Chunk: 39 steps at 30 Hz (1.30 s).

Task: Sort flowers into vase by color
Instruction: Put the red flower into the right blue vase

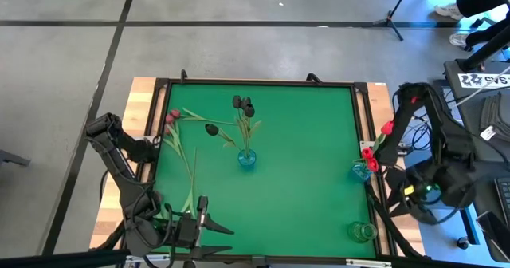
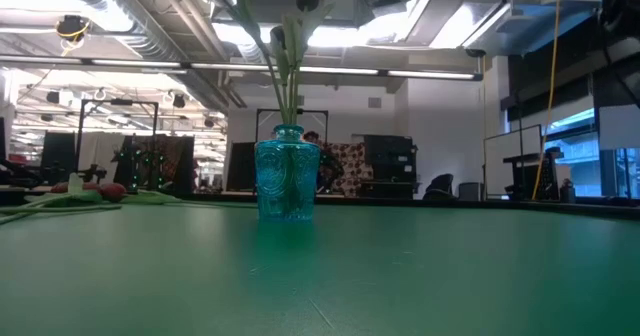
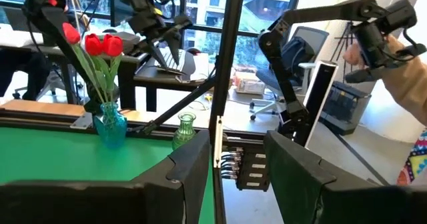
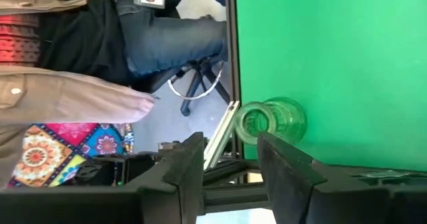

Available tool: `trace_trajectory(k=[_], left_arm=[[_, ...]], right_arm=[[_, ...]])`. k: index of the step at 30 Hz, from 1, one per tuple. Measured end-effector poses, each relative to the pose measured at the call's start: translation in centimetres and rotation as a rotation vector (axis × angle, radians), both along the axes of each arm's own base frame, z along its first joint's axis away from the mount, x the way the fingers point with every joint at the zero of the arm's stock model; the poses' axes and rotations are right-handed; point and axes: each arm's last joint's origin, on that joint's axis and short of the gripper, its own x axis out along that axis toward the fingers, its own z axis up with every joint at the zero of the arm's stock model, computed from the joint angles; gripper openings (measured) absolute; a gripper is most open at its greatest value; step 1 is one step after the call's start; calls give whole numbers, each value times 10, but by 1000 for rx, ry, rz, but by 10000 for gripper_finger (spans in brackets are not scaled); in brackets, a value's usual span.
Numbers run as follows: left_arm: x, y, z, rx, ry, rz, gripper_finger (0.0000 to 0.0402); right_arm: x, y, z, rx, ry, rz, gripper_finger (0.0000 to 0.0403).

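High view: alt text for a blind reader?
Green table seen from above: blue vase of dark tulips mid-table, loose pink tulips at left, red tulips in a vase at right edge, empty green vase below.

Pretty clearly a robotics lab or open-plan research space where my rig lives. In the low view, behind my green table point(image 2: 400, 276), you get an exposed ceiling with ducts point(image 2: 110, 21) at upper left and long strip lights point(image 2: 330, 71) across the middle, plus dark equipment racks point(image 2: 150, 161) at left and monitors on stands point(image 2: 515, 161) at right. From above it's bare concrete floor with black tape lines point(image 1: 119, 29) at upper left and a tripod leg point(image 1: 394, 21) at upper right. My left wrist view shows big windows point(image 3: 200, 11) up top, desks and an office chair point(image 3: 300, 51).
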Motion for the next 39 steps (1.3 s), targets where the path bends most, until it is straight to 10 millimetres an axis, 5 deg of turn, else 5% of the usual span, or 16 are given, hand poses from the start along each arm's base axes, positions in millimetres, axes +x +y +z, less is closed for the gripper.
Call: trace_trajectory(k=[22, 30, 39], left_arm=[[-2, 1, -17, 31, 144, -51, 144], [-20, -16, -48, -95, 365, -102, 144], [-58, -32, -82, -225, 567, 5, 144]], right_arm=[[17, 95, -31, 12, -113, -64, 143], [23, 108, -45, -74, -224, -157, 143], [35, 101, -40, -152, -468, -347, 143]])
